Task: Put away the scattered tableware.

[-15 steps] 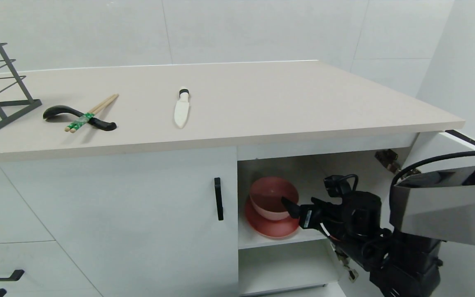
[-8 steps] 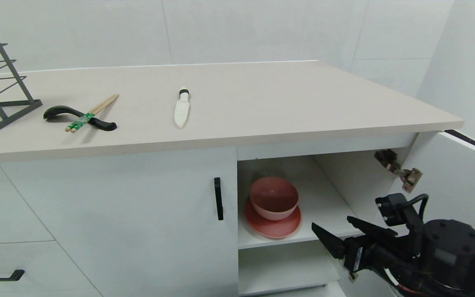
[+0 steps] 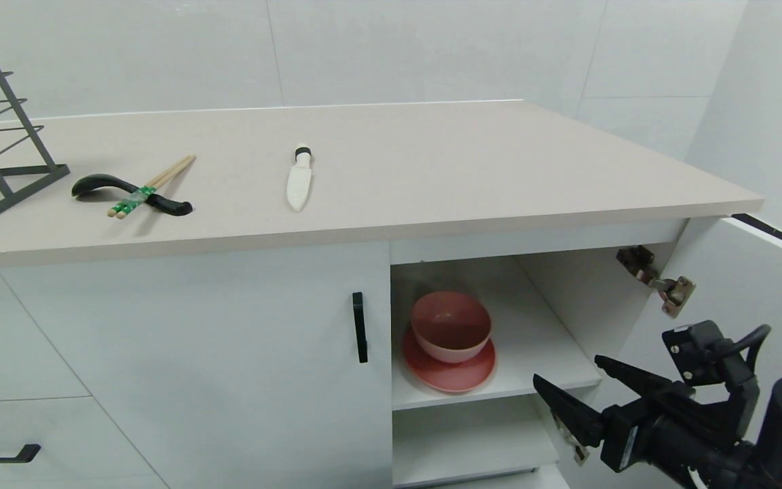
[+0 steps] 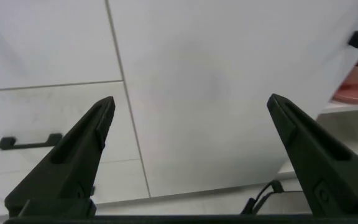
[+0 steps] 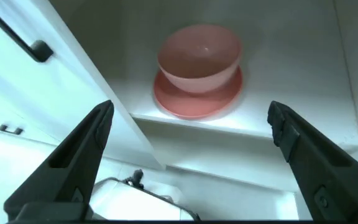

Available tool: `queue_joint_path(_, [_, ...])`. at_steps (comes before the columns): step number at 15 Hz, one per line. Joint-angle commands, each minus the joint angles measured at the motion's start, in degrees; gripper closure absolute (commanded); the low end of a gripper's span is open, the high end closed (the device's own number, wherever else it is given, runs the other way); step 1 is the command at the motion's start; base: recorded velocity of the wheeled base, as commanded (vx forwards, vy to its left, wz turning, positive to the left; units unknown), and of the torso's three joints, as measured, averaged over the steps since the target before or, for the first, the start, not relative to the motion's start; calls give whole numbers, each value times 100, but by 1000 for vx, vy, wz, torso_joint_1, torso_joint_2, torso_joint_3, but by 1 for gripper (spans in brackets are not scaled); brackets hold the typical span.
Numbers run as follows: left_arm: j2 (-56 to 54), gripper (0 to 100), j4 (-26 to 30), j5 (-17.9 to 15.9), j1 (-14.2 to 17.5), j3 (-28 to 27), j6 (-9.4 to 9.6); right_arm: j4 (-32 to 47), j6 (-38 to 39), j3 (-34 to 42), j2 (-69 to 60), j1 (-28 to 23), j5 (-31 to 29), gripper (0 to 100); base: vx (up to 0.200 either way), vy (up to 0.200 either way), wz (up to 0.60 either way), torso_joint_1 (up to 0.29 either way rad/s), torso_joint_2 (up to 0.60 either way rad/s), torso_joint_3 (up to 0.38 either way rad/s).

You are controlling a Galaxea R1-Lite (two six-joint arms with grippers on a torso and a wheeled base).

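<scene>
Right claw point(image 3: 567, 372) spread wide and empty, low in front of the open cabinet point(image 3: 567, 292), apart from the pink bowl point(image 3: 450, 326) that sits on the red plate point(image 3: 449, 377) on the upper shelf point(image 3: 547, 353). Left claw point(image 4: 190, 102) spread too, empty, facing the closed cabinet door point(image 4: 216, 93). Black spoon point(image 3: 92, 183) with chopsticks point(image 3: 174, 170) lying across it and, well apart, the white knife point(image 3: 299, 180) lie on the desk point(image 3: 432, 156), rack point(image 3: 57, 170) at its left end.
</scene>
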Motion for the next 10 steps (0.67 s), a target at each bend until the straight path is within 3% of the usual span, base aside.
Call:
queue_joint_path(1, [-202,0,-11,-2,61,0,-5,183,-31,0,-609,19,-36,0,0,0,0,0,0,0])
queue_joint_path(3, [-211,0,-11,-11,61,0,48,622,-163,0,-1136,10,-115,0,0,0,0,0,0,0])
queue_joint_path(5, [-211,0,-11,-2,53,0,4,1879,-374,0,-2507,19,-115,0,0,0,0,0,0,0])
queue_joint_path(8, [-211,0,-11,-11,53,0,31,4402,-515,-18,-4713,1,-106,0,0,0,0,0,0,0])
queue_joint_path(10, [-202,0,-11,-11,53,0,39,5175,-770,-35,-5548,-122,-115,0,-200,0,0,2,7,2])
